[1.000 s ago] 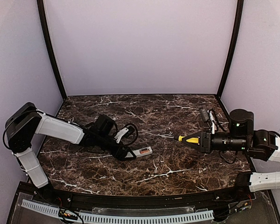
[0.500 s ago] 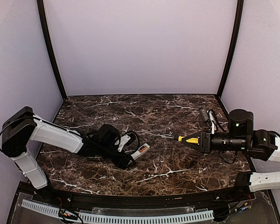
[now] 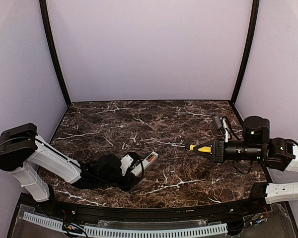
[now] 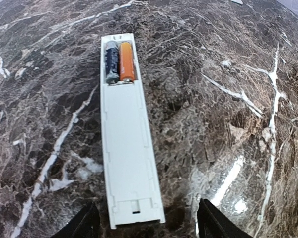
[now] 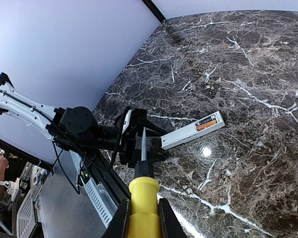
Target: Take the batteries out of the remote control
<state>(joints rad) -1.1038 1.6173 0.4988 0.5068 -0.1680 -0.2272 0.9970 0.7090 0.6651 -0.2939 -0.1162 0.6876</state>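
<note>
The remote control (image 4: pixel 126 148) lies back up on the marble, its open bay at the far end. In the bay sit two batteries, one orange (image 4: pixel 126 62) and one that looks dark grey-blue (image 4: pixel 111 62). My left gripper (image 4: pixel 149 225) is open, its fingertips (image 4: pixel 87 223) on either side of the remote's near end, not touching it. In the top view the remote (image 3: pixel 145 162) points far-right from the left gripper (image 3: pixel 134 171). My right gripper (image 5: pixel 143 218) is shut on a yellow-handled screwdriver (image 5: pixel 143 193), held above the table right of the remote (image 5: pixel 191 131); it also shows in the top view (image 3: pixel 203 148).
Purple walls close in the table on three sides, with black posts (image 3: pixel 54 54) at the back corners. The left arm (image 3: pixel 54 161) lies low along the front left. A ribbed white cable track (image 3: pixel 139 230) runs below the table's front edge.
My left arm has swung toward the near edge and lowered. The remote has turned from lying across the table to pointing far-right. The right arm and screwdriver have not moved.
</note>
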